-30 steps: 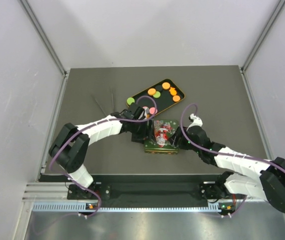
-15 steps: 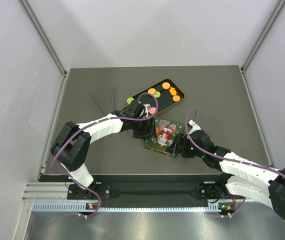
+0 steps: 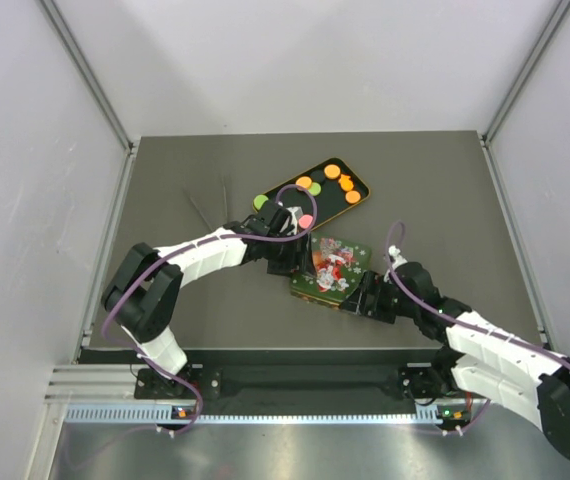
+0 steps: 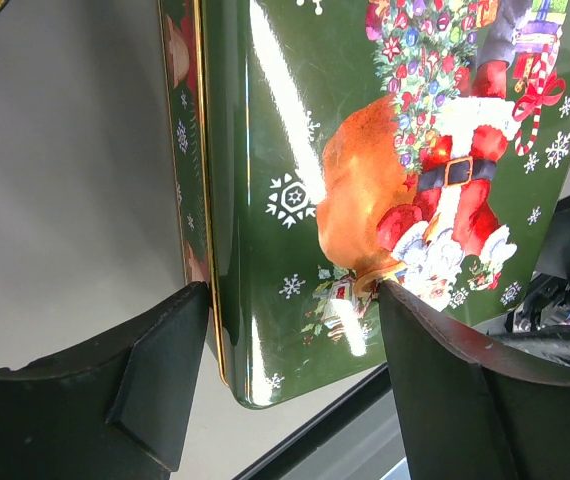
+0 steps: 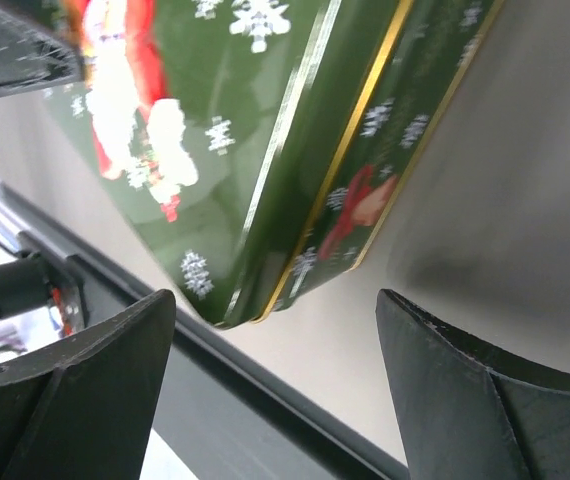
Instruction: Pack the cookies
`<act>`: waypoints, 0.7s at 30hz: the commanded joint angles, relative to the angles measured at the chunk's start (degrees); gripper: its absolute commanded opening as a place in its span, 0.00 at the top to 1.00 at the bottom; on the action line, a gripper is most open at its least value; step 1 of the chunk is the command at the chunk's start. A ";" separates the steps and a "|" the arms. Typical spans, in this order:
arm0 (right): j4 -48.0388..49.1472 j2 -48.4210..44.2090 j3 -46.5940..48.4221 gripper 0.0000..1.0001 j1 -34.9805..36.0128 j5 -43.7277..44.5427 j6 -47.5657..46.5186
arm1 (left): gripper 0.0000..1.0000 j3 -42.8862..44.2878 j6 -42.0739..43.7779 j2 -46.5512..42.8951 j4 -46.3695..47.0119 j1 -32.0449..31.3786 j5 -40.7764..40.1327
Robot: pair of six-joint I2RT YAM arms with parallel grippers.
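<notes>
Nearest, the right hand (image 3: pixel 365 297): spread wide, holding nothing, a corner of the green tin (image 3: pixel 329 268) just ahead of its fingers. Across the tin, the left hand (image 3: pixel 290 258): also wide and empty, straddling the tin's side edge. Farther, just beyond the left hand, the cookies (image 3: pixel 332 172), loose on a black tray (image 3: pixel 327 197), long axis slanting away rightward. Probably a reach for the nearer left arm.
</notes>
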 commanded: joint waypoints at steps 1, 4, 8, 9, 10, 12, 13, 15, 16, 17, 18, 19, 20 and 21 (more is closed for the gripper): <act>0.88 -1.93 1.82 0.19 -0.43 -2.62 -0.33 | 0.27 1.16 0.87 -0.42 1.17 -0.12 -2.15; 0.70 -3.08 1.83 0.19 -0.69 -2.53 0.46 | 0.27 1.25 0.96 -0.51 0.90 -0.12 -2.33; 0.61 -3.87 1.65 0.19 -2.36 -2.27 0.81 | 0.27 1.16 0.87 -0.60 0.90 -0.12 -2.33; 0.69 -3.96 1.56 0.19 -3.49 -2.27 0.81 | 0.28 1.08 0.69 -0.60 0.90 -0.12 -2.33; 0.87 -3.96 1.21 0.20 -4.03 -2.36 0.81 | 0.28 1.16 0.69 -0.68 0.82 -0.21 -2.33; 2.45 -2.91 0.51 0.20 -5.26 -2.79 1.08 | 0.28 1.08 0.61 -0.51 1.08 -0.21 -2.33; 3.06 -2.21 0.24 0.21 -5.52 -2.97 1.25 | 0.28 1.08 0.52 -0.42 1.08 -0.12 -2.15; 5.77 0.07 -0.54 0.25 -5.61 -3.50 1.51 | 0.28 1.25 0.43 -0.07 1.52 -0.30 -2.06; 6.92 0.87 -1.07 0.27 -5.53 -3.85 1.69 | 0.28 1.25 0.26 0.02 1.52 -0.39 -1.98; 7.72 2.18 -1.51 0.33 -5.44 -4.46 1.87 | 0.28 1.25 0.17 0.19 1.78 -0.65 -1.98; 8.94 2.63 -2.39 0.34 -5.44 -4.64 1.78 | 0.28 1.34 0.08 0.37 1.96 -0.82 -1.98; 9.22 3.16 -2.74 0.36 -5.44 -4.64 1.87 | 0.28 1.43 -0.10 0.46 1.96 -1.00 -2.06; 9.48 3.42 -3.01 0.37 -5.35 -4.73 1.78 | 0.28 1.43 -0.18 0.63 2.13 -1.18 -2.06; 10.01 3.77 -3.71 0.37 -5.35 -4.56 1.78 | 0.28 1.43 -0.36 0.72 2.22 -1.44 -2.06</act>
